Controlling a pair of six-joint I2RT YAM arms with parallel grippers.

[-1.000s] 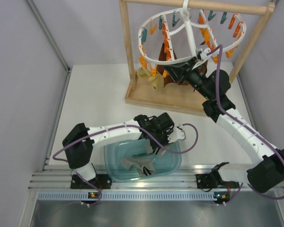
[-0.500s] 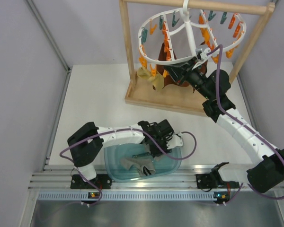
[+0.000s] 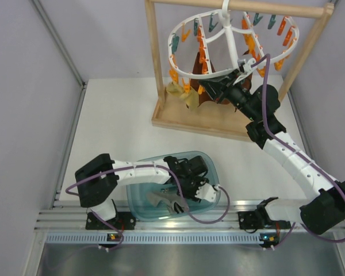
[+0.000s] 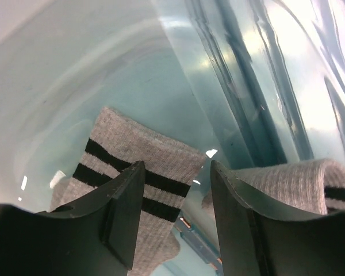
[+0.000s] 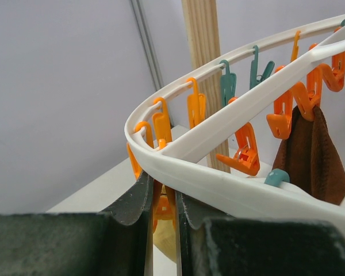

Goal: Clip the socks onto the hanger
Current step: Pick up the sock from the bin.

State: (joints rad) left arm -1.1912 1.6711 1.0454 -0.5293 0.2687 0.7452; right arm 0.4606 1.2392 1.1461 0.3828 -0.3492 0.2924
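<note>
Fetching the next sock is the step in hand: the left gripper [image 4: 176, 172] hovers, claw apart, over a grey ribbed sock with dark-and-white striped cuff [image 4: 132, 158], lying folded in the translucent teal plastic tub [image 4: 230, 86] at the near edge of the white table [image 3: 115, 126], a second grey sock [image 4: 299, 184] just beside. Next, I judge, it must lower and close on the cuff. The right gripper [image 5: 162, 188] is pinched together on an orange plastic clip [image 5: 163, 210] of the white oval plastic hanger [image 5: 218, 184] near the far edge

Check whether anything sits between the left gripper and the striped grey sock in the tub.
Nothing visible does. The open left gripper hangs right over the grey sock, its striped cuff framed between the fingers, inside the tub.
</note>
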